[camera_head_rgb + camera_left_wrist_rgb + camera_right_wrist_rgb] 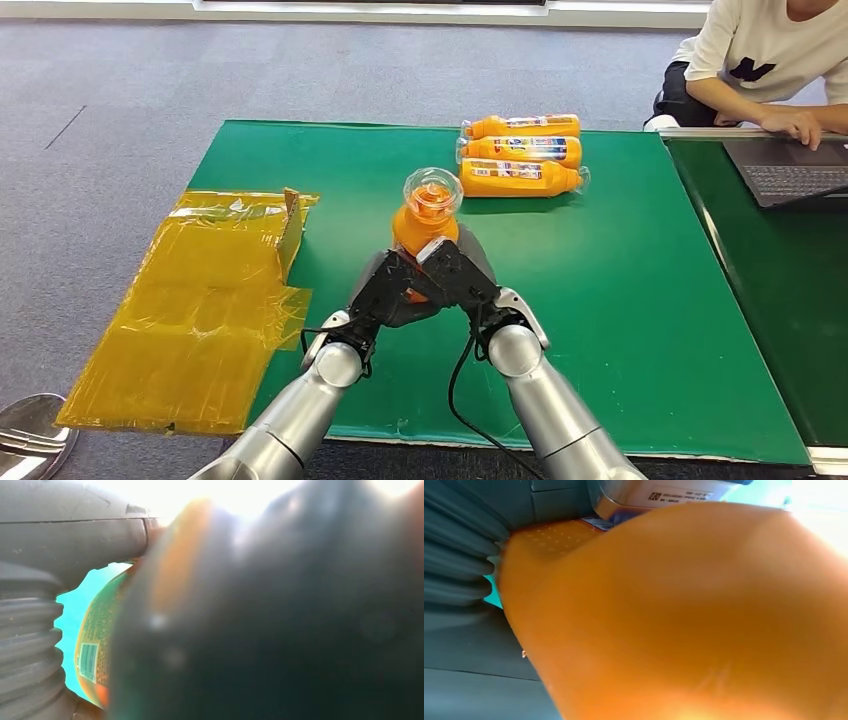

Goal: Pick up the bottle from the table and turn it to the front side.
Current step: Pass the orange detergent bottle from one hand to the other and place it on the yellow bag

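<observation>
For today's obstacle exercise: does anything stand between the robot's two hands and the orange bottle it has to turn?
Nothing visible does. The left hand and right hand both already hold the bottle from either side, above the green table. The three lying bottles sit farther back, apart from it.

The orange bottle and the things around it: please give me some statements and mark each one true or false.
1. Both robot hands, the left robot hand and the right robot hand, hold the orange bottle. True.
2. The three bottles at the far side stand upright. False: they lie on their sides, in a row.
3. A yellow plastic sheet lies at the table's left edge. True.
4. The green table is red. False: green.
</observation>
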Motion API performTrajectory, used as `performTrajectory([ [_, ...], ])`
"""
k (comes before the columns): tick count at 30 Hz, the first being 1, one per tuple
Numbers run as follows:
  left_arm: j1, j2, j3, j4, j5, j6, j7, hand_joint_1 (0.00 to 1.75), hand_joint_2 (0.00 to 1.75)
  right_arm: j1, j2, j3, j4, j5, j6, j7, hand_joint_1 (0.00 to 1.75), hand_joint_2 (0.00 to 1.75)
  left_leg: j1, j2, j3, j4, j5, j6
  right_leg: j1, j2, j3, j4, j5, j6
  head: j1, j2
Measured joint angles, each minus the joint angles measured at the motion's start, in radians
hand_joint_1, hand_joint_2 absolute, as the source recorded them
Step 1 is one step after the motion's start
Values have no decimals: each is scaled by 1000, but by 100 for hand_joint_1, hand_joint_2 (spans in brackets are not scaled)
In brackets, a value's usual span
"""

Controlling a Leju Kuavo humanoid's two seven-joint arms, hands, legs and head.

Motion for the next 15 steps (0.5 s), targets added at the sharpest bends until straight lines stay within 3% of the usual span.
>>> performTrajectory([
  [4,24,3,13,-14,-16,5,7,175,175,24,-10,0,-40,87,12,82,0,0,0,0,0,0,0,0,0,0,0,0,0,0,0,0],
  [10,80,12,27,-51,-42,23,23,175,175,71,-42,0,-79,165,34,139,0,0,0,0,-1,0,0,0,0,0,-1,0,0,0,0,0],
  [15,126,44,40,-95,-96,65,41,175,175,126,-116,1,-117,161,59,152,0,0,0,0,-1,0,0,0,0,0,-2,-1,0,0,0,0],
])
